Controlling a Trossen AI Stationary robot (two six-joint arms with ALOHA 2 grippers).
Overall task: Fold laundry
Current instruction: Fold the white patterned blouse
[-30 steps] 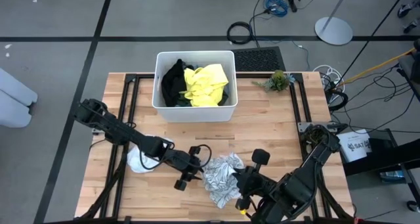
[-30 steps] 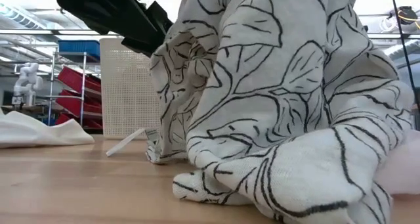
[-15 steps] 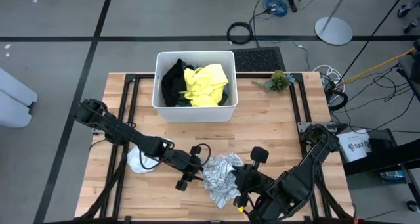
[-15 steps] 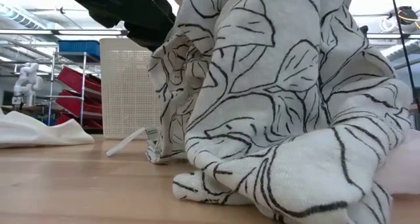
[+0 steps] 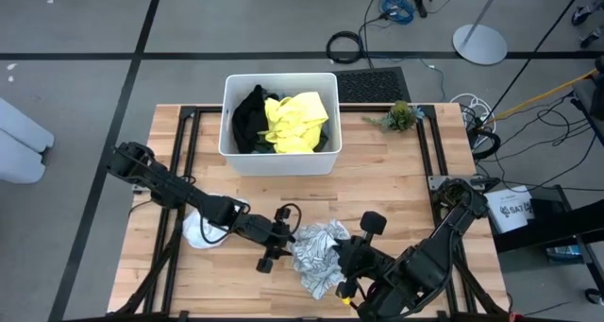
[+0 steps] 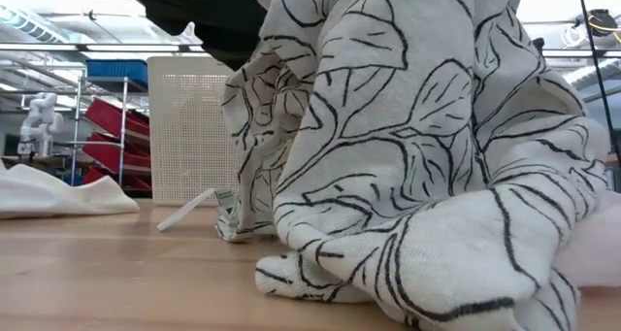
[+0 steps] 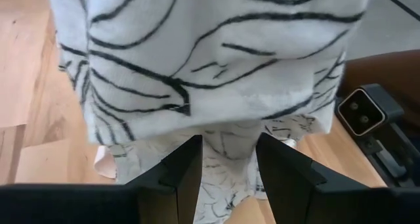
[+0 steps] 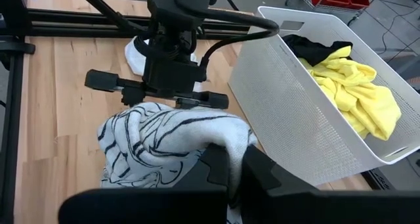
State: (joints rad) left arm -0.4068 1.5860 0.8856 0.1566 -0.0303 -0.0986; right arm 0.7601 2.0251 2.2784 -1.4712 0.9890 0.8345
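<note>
A grey-white cloth with a dark leaf-line pattern (image 5: 321,256) lies bunched at the table's near middle. It fills the low view (image 6: 408,156), with its lower folds on the wood. My right gripper (image 8: 231,166) is shut on it from the near right. My left gripper (image 7: 226,168) is open at the cloth's left side (image 5: 280,239), with its fingers on either side of a lower fold. A small white cloth (image 5: 201,229) lies under the left arm. Black, yellow and dark green garments lie in the white tub (image 5: 229,124). My right gripper pinches a bunched fold at the top of the patterned cloth (image 8: 213,140) between its two fingers. It comes in slanting from the table's near right. That part is raised, and the rest (image 6: 388,273) hangs down and rests on the table. I cannot tell whether my left gripper touches the cloth between its fingers.
The white tub stands at the far middle of the table, close behind the cloth in the right wrist view (image 8: 295,112). A small green plant (image 5: 401,116) sits at the far right. Black frame rails (image 5: 179,171) run along both sides of the table.
My left gripper has moved toward the table's right edge, closer to the patterned cloth. In the low view its dark arm has drawn up toward the top of the picture. The cloth's raised folds have shifted slightly.
</note>
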